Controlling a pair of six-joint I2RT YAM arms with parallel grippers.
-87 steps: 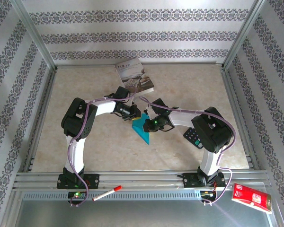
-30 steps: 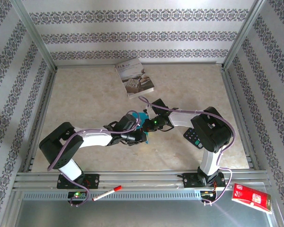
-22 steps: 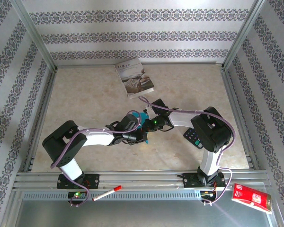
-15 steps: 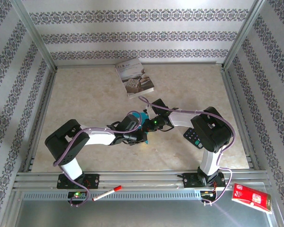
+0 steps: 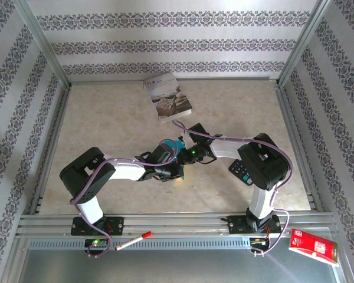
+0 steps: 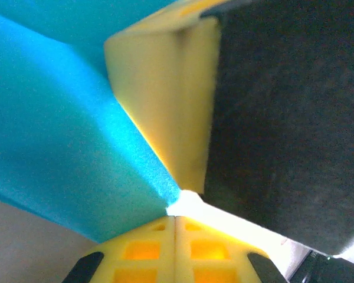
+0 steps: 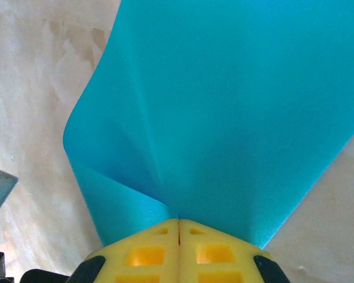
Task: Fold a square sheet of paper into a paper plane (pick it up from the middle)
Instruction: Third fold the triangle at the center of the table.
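Now, which step are you logging? (KL)

Mid-fold, by my judgement. The left tool [image 6: 175,215] and right tool [image 7: 178,221] meet over the middle of the worktop [image 5: 106,118] with the teal-blue paper sheet [image 7: 224,106] between them. It is part creased and curling, not yet a dart. It looks to be down at the surface, though from above I cannot be sure. (me)

Tool states? (KL)

Left tool: pressed together, pinching one edge of the sheet. Right tool: likewise pressed together on the sheet, which fans out from its tip with a soft fold running up it. The left wrist view also has a second yellow finger [image 6: 165,106], which I take to be the right tool's. It sits just beside the paper and very near my left tool. Whether the tools touch each other, I cannot tell. (me)

Anything else nearby? (KL)

A black remote by the right arm, a red-capped marker and a red-and-white packet along the near edge, and the printed book [image 5: 168,99], which lies at the far side, well apart from the paper. (me)

Next move? (KL)

My reading is that the two pinches must work against each other to bring the flap over. Then the flap goes down flat and the crease gets pressed. That calls for small, slow wrist motion. Thin paper held at two close points could tear or slip if I pull the tools apart. I will also watch for finger-to-finger collision. (me)
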